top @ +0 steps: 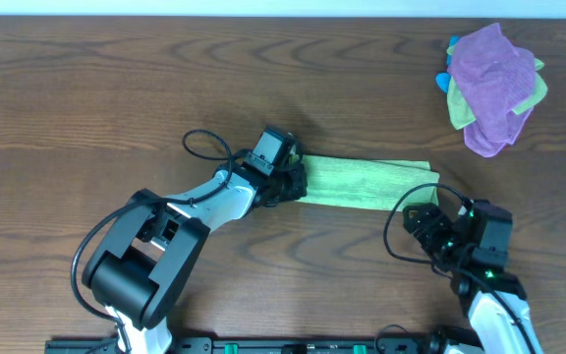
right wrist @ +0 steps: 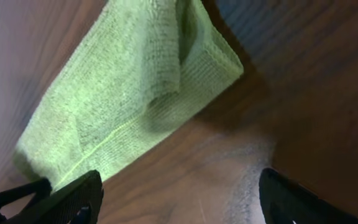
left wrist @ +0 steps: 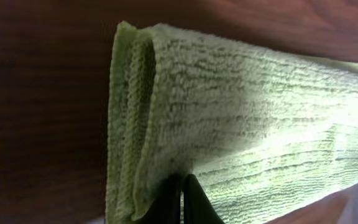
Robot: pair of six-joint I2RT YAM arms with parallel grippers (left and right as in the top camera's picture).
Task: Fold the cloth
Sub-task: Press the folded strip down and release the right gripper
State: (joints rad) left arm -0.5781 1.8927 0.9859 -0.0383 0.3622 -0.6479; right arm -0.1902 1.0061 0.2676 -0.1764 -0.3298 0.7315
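Note:
The lime-green cloth (top: 367, 183) lies on the wooden table as a long folded strip, running left to right at the middle. My left gripper (top: 291, 181) is at the strip's left end, and in the left wrist view its fingers (left wrist: 183, 196) are shut on the folded layers of the cloth (left wrist: 241, 124). My right gripper (top: 430, 224) is open and empty, just in front of the strip's right end. In the right wrist view its fingers (right wrist: 182, 196) are spread wide over bare wood, with the cloth's end (right wrist: 135, 87) beyond them.
A bunched pile of a purple cloth (top: 489, 84) and a duller yellow-green cloth (top: 534, 88) lies at the far right corner of the table (top: 86, 98), with something blue (top: 444, 81) at its left side. A black cable (top: 204, 147) loops behind my left arm.

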